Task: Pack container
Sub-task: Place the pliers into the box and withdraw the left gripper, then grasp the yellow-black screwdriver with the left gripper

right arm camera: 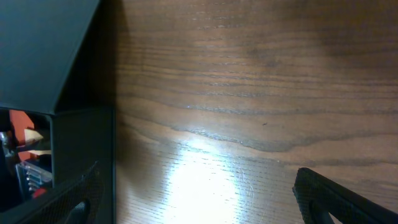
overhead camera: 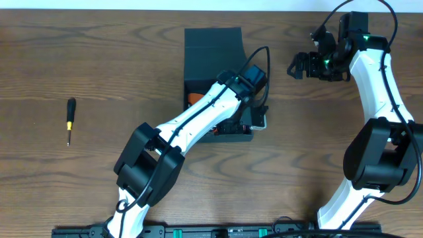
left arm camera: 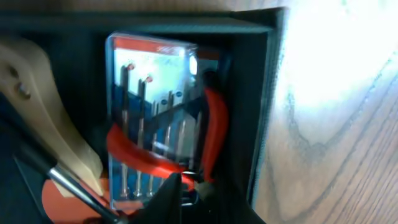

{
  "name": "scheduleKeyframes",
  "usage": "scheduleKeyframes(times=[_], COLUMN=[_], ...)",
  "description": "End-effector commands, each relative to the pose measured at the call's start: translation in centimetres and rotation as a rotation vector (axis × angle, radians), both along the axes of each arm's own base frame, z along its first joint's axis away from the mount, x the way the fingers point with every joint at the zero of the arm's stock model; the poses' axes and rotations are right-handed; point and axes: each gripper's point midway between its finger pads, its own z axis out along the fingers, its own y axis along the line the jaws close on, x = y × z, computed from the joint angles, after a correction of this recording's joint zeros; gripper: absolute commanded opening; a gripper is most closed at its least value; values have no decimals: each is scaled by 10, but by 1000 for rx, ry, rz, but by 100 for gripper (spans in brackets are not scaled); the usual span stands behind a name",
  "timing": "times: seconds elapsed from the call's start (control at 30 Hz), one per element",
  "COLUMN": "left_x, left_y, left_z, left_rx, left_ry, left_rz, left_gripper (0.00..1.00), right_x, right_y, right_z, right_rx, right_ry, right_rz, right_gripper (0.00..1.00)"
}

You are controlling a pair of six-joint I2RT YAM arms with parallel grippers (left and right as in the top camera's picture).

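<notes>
packing under way, one tool not yet in the box

the container (overhead camera: 211, 43) sits mid-table with its flap lid open on the far side. the left end effector (overhead camera: 256, 114) is down inside it, at the near right corner, so i'd judge the step in hand to be setting a tool in or letting one go. its wrist view looks onto a clear case of small screwdrivers (left arm camera: 152, 106) with red-handled pliers (left arm camera: 214, 124) lying across it and a wooden handle (left arm camera: 43, 106) to the left. a dark finger shows at the bottom edge, but i cannot tell whether this end effector is spread or pinched, or whether it holds anything.

the right end effector (overhead camera: 295, 65) hangs over bare table to the right of the box, fingers wide apart with nothing between them.

a black-and-yellow screwdriver (overhead camera: 69, 121) lies well off to the left on the table (overhead camera: 99, 53). as i see it, the left arm next needs to lift out without catching the pliers or the box wall, then go for that screwdriver. after that the lid wants closing.

hard to make out: from above the arm covers most of the box interior, the orange thing (overhead camera: 193, 99) at its left side is mostly hidden, and the left wrist picture is dim and blurred.
</notes>
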Motion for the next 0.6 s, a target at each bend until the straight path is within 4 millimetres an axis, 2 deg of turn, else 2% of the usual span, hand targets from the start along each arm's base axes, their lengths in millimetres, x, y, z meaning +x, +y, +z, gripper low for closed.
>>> scheduleKeyframes(times=[0.0,0.07,0.17,0.27,0.33,0.37,0.43,0.5,0.57], left_x=[27,43,65,86,95,99,101,99,94], left_y=[15,24,38,70,102,128,170,216,260], left_z=[9,24,58,102,130,146,163,171,169], left_rx=[36,27,-43,-129,-175,-195,-201,-178,-136], left_ry=[-81,-135,-201,-273,-318,-342,-368,-374,-356], left_rz=[179,259,418,605,737,824,937,1058,1174], left_gripper=[17,17,17,17,17,24,30,38,39], right_x=[-2,-2,-2,-2,-2,-2,-2,-1,-1], right_y=[7,7,7,7,7,7,7,7,7], right_z=[-1,-1,-1,-1,-1,-1,-1,-1,-1], right_rx=[21,21,21,21,21,21,20,21,20], right_ry=[10,10,10,10,10,10,9,6,4], right_rz=[4,4,4,4,4,4,4,4,4], right_gripper=[99,99,99,99,99,99,99,99,99])
